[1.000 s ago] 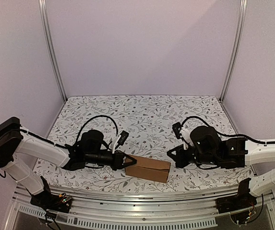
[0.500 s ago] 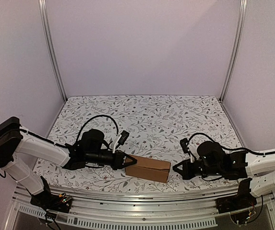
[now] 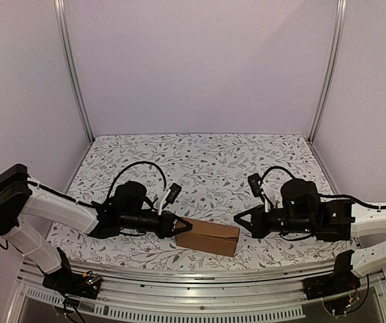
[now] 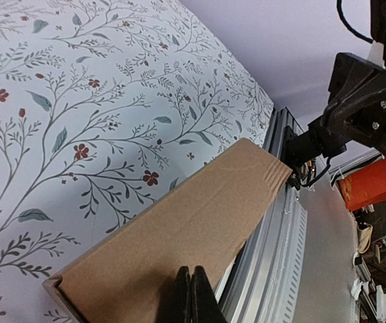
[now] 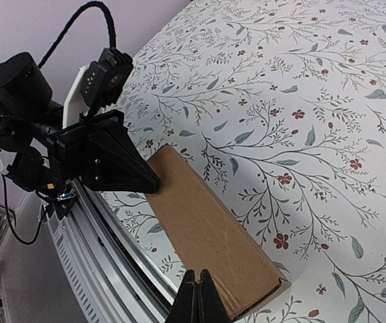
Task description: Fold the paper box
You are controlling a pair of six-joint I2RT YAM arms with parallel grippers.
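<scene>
Floral-print tablecloth, pale walls, and the paper box lies on its long side, already carton-shaped, with the metal rail running just on the near side of it. Your left gripper sits at the box's left end, jaws pinched shut on nothing, tips right against the cardboard, and it hasn't budged in the last second.

The action is on the other side. Your right gripper, also closed and empty, dipped down and away from the box half a second ago and has now swung back to the box's right end, just beside the top corner. Touching or a hair clear? You can't tell from above. Its own camera shows the closed fingertips hanging over that end of the box.

So you've got it bracketed, one closed tip at each end. My read: the body is formed, and what's left is end work, pushing a flap or tab home. With the left tip as backstop, a push from the right should seat it. Push off-centre and the light carton could skid toward the rail.
</scene>
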